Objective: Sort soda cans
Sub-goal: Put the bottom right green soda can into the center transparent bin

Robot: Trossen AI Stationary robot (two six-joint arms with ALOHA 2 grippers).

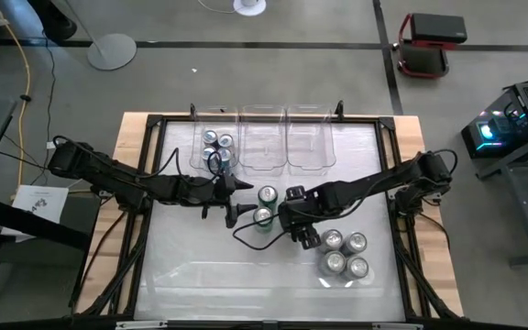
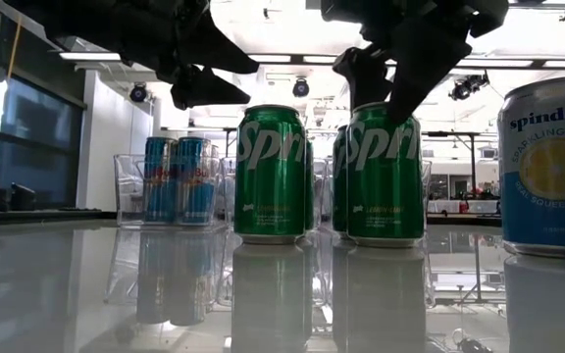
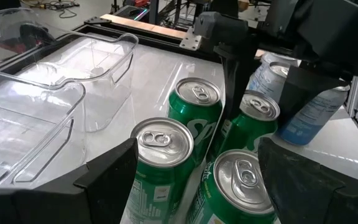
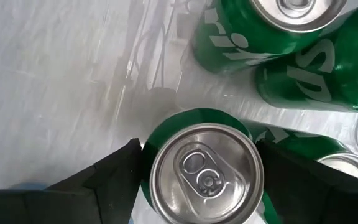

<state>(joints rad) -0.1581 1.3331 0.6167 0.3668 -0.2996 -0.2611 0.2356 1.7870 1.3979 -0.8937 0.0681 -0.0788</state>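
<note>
High view: both arms meet over the middle of the counter. The right gripper sits over a cluster of green cans; the left gripper hangs just beside the same cluster. Behind the left gripper, the blue cans already stand in the leftmost clear bin, so green looks like the colour being sorted now. Four silver-grey cans wait near the right gripper's wrist side.

Low view: this adds the height. The left gripper is above the can tops, touching nothing, while the right gripper reaches down onto a green can.

Left wrist view: the left fingers are spread wide with green cans ahead of them, none held. It also shows the empty neighbouring bin, where the green cans probably belong.

Right wrist view: only here is the grip plain. The right fingers stand spread on both sides of one green can, close to its wall; full contact I cannot confirm.
</note>
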